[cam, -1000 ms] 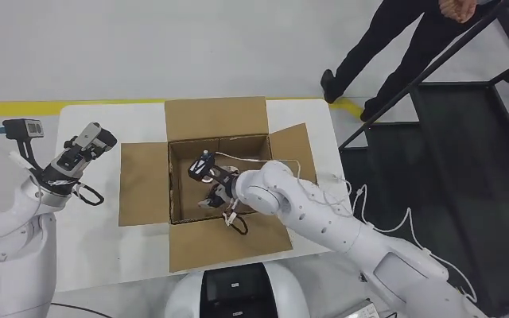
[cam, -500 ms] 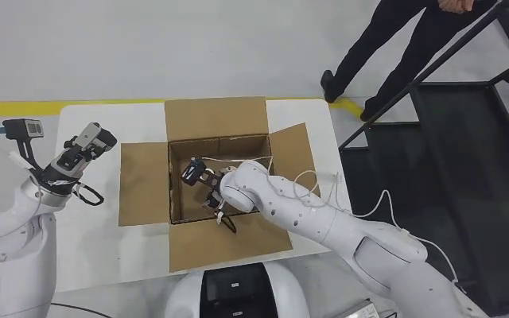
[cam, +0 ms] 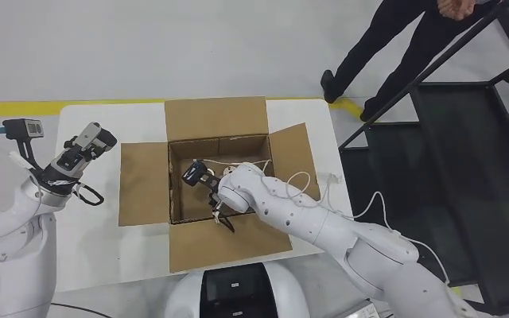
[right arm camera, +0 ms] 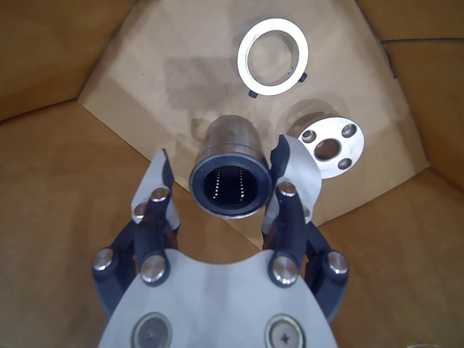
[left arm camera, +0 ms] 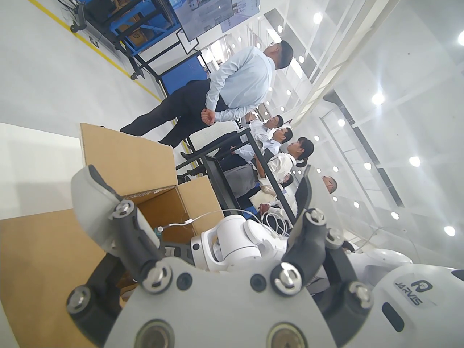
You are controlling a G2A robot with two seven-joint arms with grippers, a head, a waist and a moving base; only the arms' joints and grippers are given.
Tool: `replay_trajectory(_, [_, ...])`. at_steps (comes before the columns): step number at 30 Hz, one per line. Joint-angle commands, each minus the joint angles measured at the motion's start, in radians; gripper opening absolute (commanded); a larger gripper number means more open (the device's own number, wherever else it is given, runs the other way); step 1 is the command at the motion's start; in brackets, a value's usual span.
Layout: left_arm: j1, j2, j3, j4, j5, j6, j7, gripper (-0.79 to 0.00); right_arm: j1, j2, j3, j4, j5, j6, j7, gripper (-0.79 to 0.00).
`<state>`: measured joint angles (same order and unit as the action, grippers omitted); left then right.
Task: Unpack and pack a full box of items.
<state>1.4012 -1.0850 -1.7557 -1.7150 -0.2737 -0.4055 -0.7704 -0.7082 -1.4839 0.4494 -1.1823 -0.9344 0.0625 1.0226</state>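
White table [cam: 99, 242] w/ open cardboard box [cam: 215, 119] at ctr, flaps out

The right arm [cam: 274, 200] folds lower over the open cardboard box [cam: 215, 119], and the right gripper [cam: 194, 172] shifts slightly inside it toward the left wall.

The right end effector [right arm camera: 222, 150] is hanging inside the cardboard box [right arm camera: 54, 182], its fingers [right arm camera: 163, 172] spread apart and straddling a metal cylinder [right arm camera: 230, 168] that is standing upright on the box floor. The cylinder's dark, hollow end is facing the camera. One finger is sitting just beside the cylinder, the other a little apart from it. A flat silver ring [right arm camera: 242, 60] is lying farther off, and a round flange with holes [right arm camera: 331, 130] is resting near the cylinder.
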Motion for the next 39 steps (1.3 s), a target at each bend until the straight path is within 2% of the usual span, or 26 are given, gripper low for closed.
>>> replay_trajectory(1, [0.0, 0.0, 0.0, 0.0, 0.0, 0.0, 0.0, 0.0, -0.001, -0.003, 0.002, 0.006, -0.008, 0.004, 0.009, -0.64])
replay_trajectory(3, [0.0, 0.0, 0.0, 0.0, 0.0, 0.0, 0.0, 0.0, -0.002, -0.006, 0.003, 0.009, -0.018, 0.01, 0.02, -0.671])
replay_trajectory(6, [0.0, 0.0, 0.0, 0.0, 0.0, 0.0, 0.0, 0.0, -0.001, -0.008, 0.011, 0.001, -0.033, 0.014, 0.036, -0.782])
replay_trajectory(14, [0.0, 0.0, 0.0, 0.0, 0.0, 0.0, 0.0, 0.0, -0.015, 0.009, 0.062, -0.125, -0.087, 0.022, 0.126, -0.785])
replay_trajectory(22, [0.0, 0.0, 0.0, 0.0, 0.0, 0.0, 0.0, 0.0, -0.081, 0.055, 0.179, -0.36, -0.137, 0.016, 0.231, -0.785])
replay_trajectory(27, [0.0, 0.0, 0.0, 0.0, 0.0, 0.0, 0.0, 0.0, -0.158, 0.098, 0.305, -0.577, -0.172, 0.016, 0.342, -0.785])
replay_trajectory(32, [0.0, 0.0, 0.0, 0.0, 0.0, 0.0, 0.0, 0.0, -0.245, 0.136, 0.431, -0.811, -0.244, 0.024, 0.513, -0.785])
replay_trajectory(39, [0.0, 0.0, 0.0, 0.0, 0.0, 0.0, 0.0, 0.0, -0.402, 0.191, 0.56, -0.986, -0.322, 0.008, 0.513, -0.785])
